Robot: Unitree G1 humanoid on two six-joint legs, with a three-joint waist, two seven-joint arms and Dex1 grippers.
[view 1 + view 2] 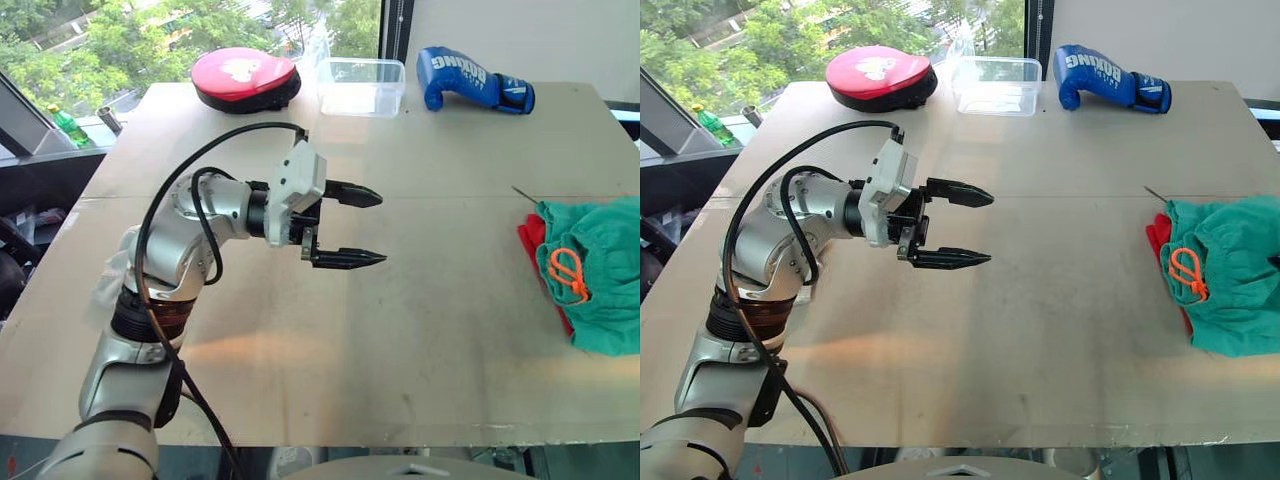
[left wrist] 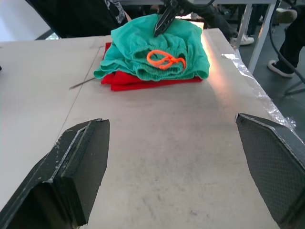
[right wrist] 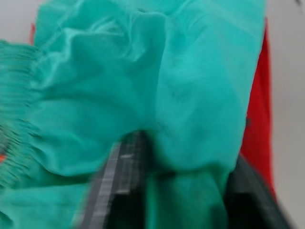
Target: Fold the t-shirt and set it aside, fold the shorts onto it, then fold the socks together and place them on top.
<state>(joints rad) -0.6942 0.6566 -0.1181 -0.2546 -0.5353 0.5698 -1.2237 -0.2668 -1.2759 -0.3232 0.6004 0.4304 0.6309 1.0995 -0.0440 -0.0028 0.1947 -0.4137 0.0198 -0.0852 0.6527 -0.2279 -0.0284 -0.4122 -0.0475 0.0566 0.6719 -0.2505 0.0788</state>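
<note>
The teal-green shorts [image 1: 600,270] with an orange drawstring [image 1: 566,272] lie bunched on the folded red t-shirt [image 1: 530,236] at the table's right edge. My right gripper [image 2: 161,27] comes down onto the shorts' far side. In the right wrist view its fingers [image 3: 121,191] are opening around a fold of the teal fabric. My left gripper [image 1: 382,228] hovers open over the table's left middle, pointing toward the pile, with nothing between its fingers. The socks are partly in view behind my left arm.
Along the table's [image 1: 420,340] far edge sit a red punch pad [image 1: 245,78], a clear plastic container [image 1: 361,86] and a blue boxing glove [image 1: 472,80]. A thin seam runs across the tabletop. A person's legs [image 2: 290,43] stand beyond the pile's side.
</note>
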